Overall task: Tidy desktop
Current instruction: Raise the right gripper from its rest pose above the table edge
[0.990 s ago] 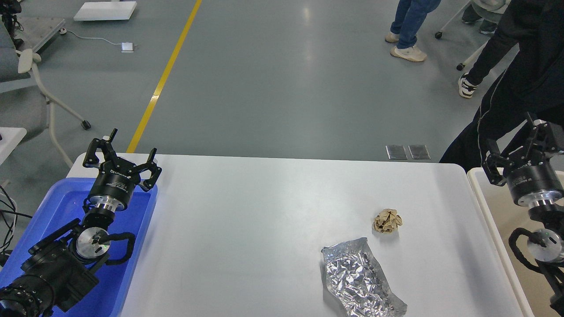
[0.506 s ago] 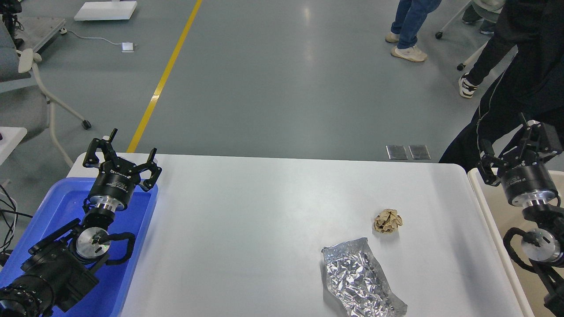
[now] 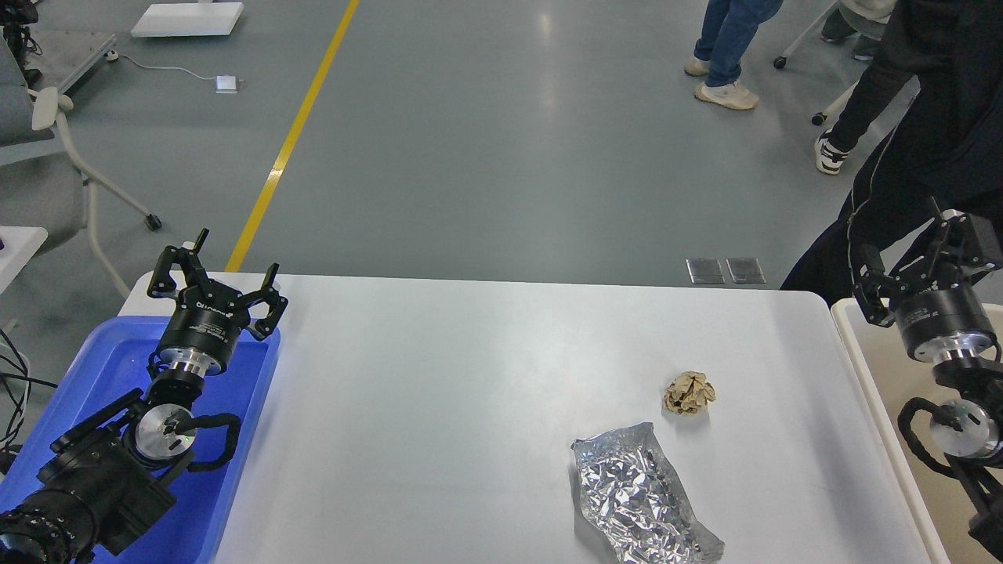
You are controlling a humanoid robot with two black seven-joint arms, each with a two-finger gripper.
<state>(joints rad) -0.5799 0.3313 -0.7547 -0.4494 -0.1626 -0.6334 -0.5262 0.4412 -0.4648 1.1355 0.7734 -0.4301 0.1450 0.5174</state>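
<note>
**Two scraps on the white desktop, both grippers empty at the edges**

Spanning most of the lower view: the desktop (image 3: 439, 407), white, rounded at the far corners, faintly glossy. Resting on its right half, a crumpled brown paper ball (image 3: 689, 392), and just nearer, apart from it, a creased silver foil wrapper (image 3: 639, 495) reaching down toward the near edge. Lying along the left edge, a blue tray (image 3: 235, 454); along the right edge, a beige bin (image 3: 885, 392).

Raised above the far end of the blue tray: the left gripper (image 3: 217, 276), fingers spread wide, holding nothing. Raised above the far end of the beige bin: the right gripper (image 3: 913, 254), fingers likewise apart and empty, partly dark against a person in black clothing (image 3: 932, 117) standing just beyond the right far corner. Both grippers well apart from the paper ball and the foil wrapper.

Beyond the table, grey floor with a yellow line (image 3: 294, 133) running far to near on the left.
</note>
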